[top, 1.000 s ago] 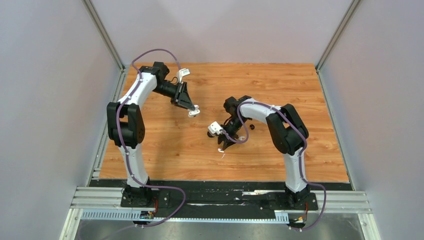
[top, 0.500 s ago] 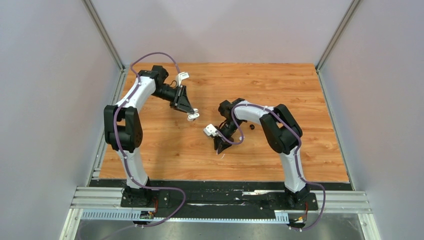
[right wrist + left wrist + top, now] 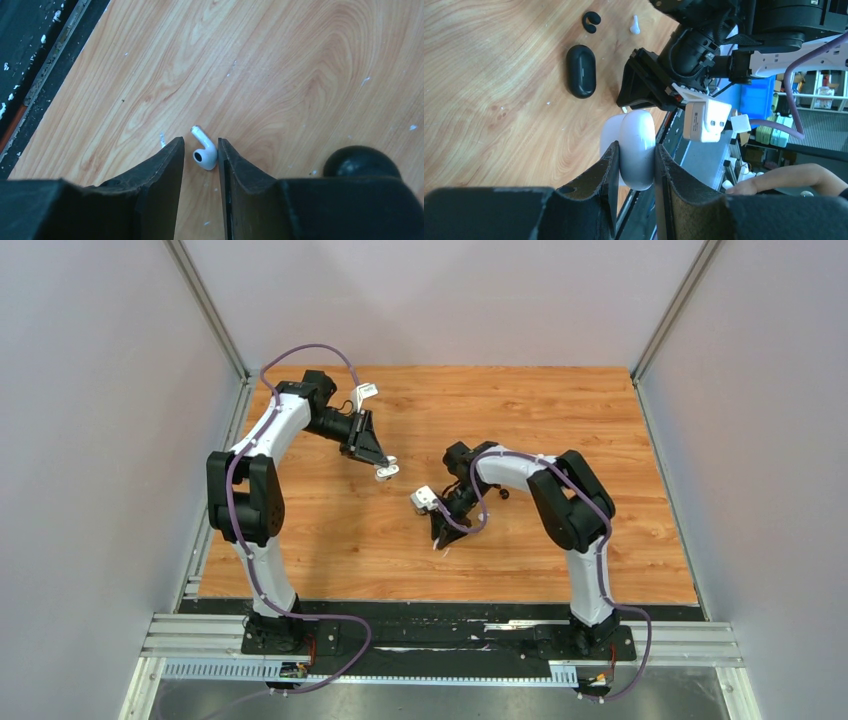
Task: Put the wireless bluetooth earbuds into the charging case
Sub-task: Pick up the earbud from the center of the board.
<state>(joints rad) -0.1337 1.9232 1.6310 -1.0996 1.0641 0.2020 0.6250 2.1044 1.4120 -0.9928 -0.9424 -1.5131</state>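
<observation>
Finding 1, change. Over the past second the right gripper (image 3: 200, 145) has shifted a little sideways over the table (image 3: 600, 440) and is still moving with its tips at the board. The left gripper (image 3: 636, 152) has moved only slightly and remains raised. In my judgement, the approach to the pick is still being adjusted and the closing remains.

Finding 2, right fingers (image 3: 162, 167). They stand slightly apart, with a narrow gap between them, and are not yet clamped. One white earbud (image 3: 205, 151) lies on the wood in that gap. Its rounded head is nearer the finger on the right of the wrist view, and its stem points away past the tips. I cannot tell whether the head touches that finger.

Finding 3, left fingers (image 3: 606, 170). They pinch the white charging case (image 3: 636, 135) on both flanks and hold it clear of the board. Beyond their tips a black case (image 3: 581, 71) lies on the table. Farther out lie a black earbud (image 3: 591, 21) and a second white earbud (image 3: 635, 25), both well apart from the held case.

Assessment. No earbud is seated yet. Because the earbud sits off-centre in the gap, it may roll or skid as the jaws close.
</observation>
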